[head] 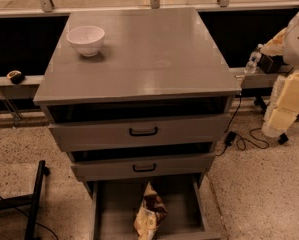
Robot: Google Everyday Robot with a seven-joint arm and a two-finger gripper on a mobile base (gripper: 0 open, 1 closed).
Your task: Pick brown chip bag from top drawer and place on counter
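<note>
The brown chip bag (150,215) lies in the bottom drawer (111,209). The gripper (269,63) is maybe that pale bit far right; can't tell if it's open.

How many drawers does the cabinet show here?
3: top drawer and middle drawer slightly open, bottom drawer pulled out, holding the chip bag. None seems hidden. Gripper hangs right of the counter.

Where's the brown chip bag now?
The brown chip bag lies in the open bottom drawer, lower centre of camera view; the gripper hangs at the right edge.
</note>
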